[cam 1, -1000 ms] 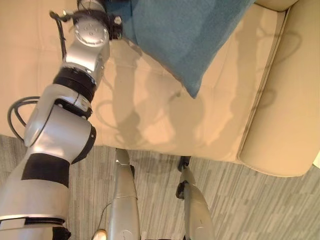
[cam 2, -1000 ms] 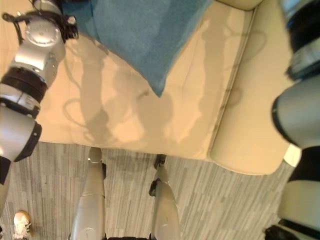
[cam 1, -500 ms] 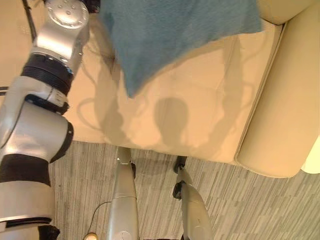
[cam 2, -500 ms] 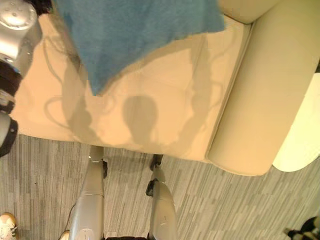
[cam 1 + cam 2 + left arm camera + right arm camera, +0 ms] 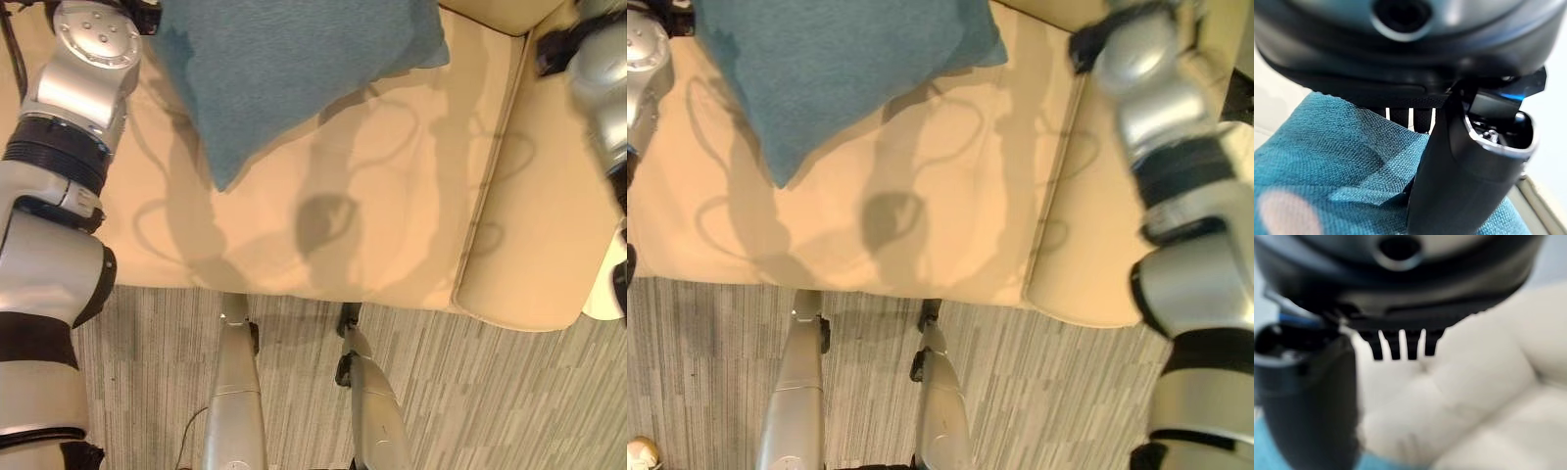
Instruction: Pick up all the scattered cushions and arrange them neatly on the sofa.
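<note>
A blue cushion (image 5: 294, 69) hangs over the cream sofa seat (image 5: 372, 215), one corner pointing down toward the seat's front edge. In the left wrist view my left hand (image 5: 1459, 171) pinches it, the thumb pressed on the blue cloth (image 5: 1337, 171) and the fingers (image 5: 1400, 116) behind the cushion's edge. My right hand (image 5: 1308, 396) is open with straight fingers (image 5: 1400, 345) and holds nothing; it hovers over the sofa's pale padding (image 5: 1459, 401). Its arm (image 5: 1156, 117) reaches up over the sofa's right side.
The sofa's rounded armrest (image 5: 549, 196) runs along the right of the seat. Grey striped carpet (image 5: 490, 392) lies in front of the sofa. A pale round object (image 5: 605, 294) shows past the armrest at the right edge.
My right arm has swung up into view over the armrest. The blue cushion has turned and shifted a little to the left, still held over the seat.
</note>
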